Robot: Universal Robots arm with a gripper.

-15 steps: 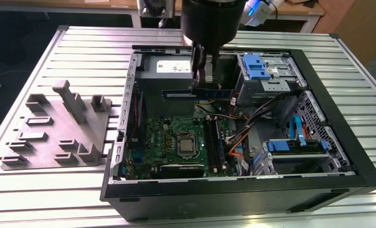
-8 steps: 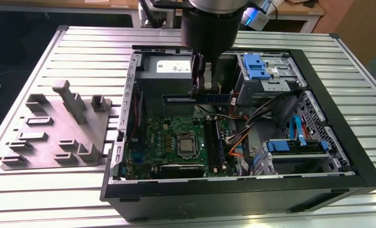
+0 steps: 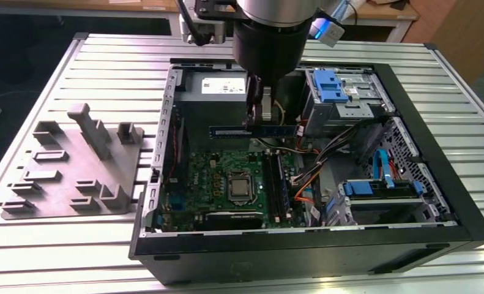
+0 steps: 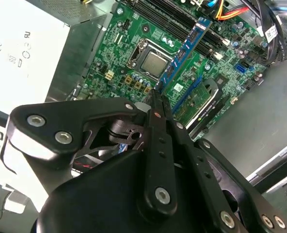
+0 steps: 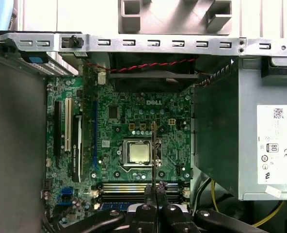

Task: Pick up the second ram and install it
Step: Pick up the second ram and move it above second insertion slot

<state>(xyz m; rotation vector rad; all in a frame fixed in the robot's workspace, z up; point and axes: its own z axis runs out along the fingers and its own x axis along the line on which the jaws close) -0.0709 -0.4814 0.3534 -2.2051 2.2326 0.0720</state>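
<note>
I hang from the upper middle of the exterior view, and my black gripper [image 3: 256, 115] pinches the second ram [image 3: 253, 130], a long, narrow, dark blue-green circuit-board stick with a row of small black chips. My fingers [image 5: 148, 201] are pressed onto its two flat faces, close to its middle. The stick lies level in the air inside the open black metal computer case [image 3: 307, 245], above the far edge of the large green motherboard [image 3: 217, 180] and just in front of the grey power supply box [image 3: 217, 86]. In the first wrist view it shows edge-on as a thin line, lying crosswise to the long black plastic memory slots [image 5: 129, 187]. A grey moulded fixture plate [image 3: 70, 165] rests on the ribbed aluminium table [image 3: 62, 245] at the exterior view's left.
</note>
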